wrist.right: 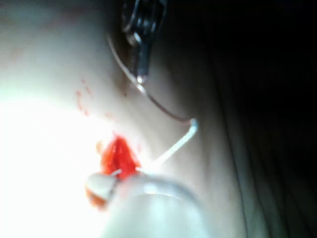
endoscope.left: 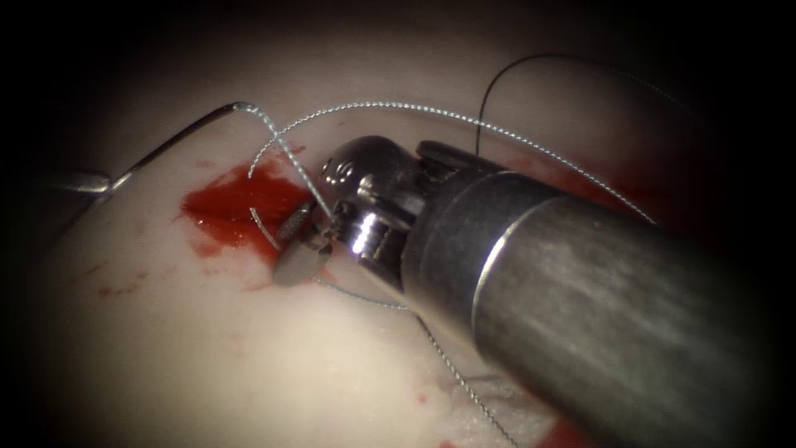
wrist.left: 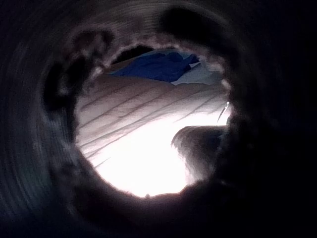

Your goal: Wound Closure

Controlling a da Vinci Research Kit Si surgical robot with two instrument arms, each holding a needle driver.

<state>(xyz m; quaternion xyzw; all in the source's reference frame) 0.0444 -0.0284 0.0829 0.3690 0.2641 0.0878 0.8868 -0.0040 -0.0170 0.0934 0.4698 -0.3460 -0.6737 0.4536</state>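
The tissue (endoscope.left: 166, 348) bears a short cut (endoscope.left: 236, 203) wet with red fluid. My left tool (endoscope.left: 87, 182), at the far left of the cut, is shut on the curved needle (endoscope.left: 178, 137) partway along its curve. The needle is lifted off the tissue, its swaged end up at the thread (endoscope.left: 398, 105). In the right wrist view the left tool (wrist.right: 141, 49) pinches the same needle (wrist.right: 158, 104). My right tool (endoscope.left: 292, 245) hovers over the cut's right end with its jaws apart. The thread crosses near their hinge, and nothing is gripped. Its jaws (wrist.right: 104, 183) sit at the cut (wrist.right: 118, 157).
The right tool's thick shaft (endoscope.left: 597, 299) covers the tissue at lower right. Pale thread arcs over it and trails toward the near edge (endoscope.left: 464, 382). A dark strand (endoscope.left: 497, 83) loops at the far right. Blue cloth (wrist.left: 158, 67) lies beyond the tissue.
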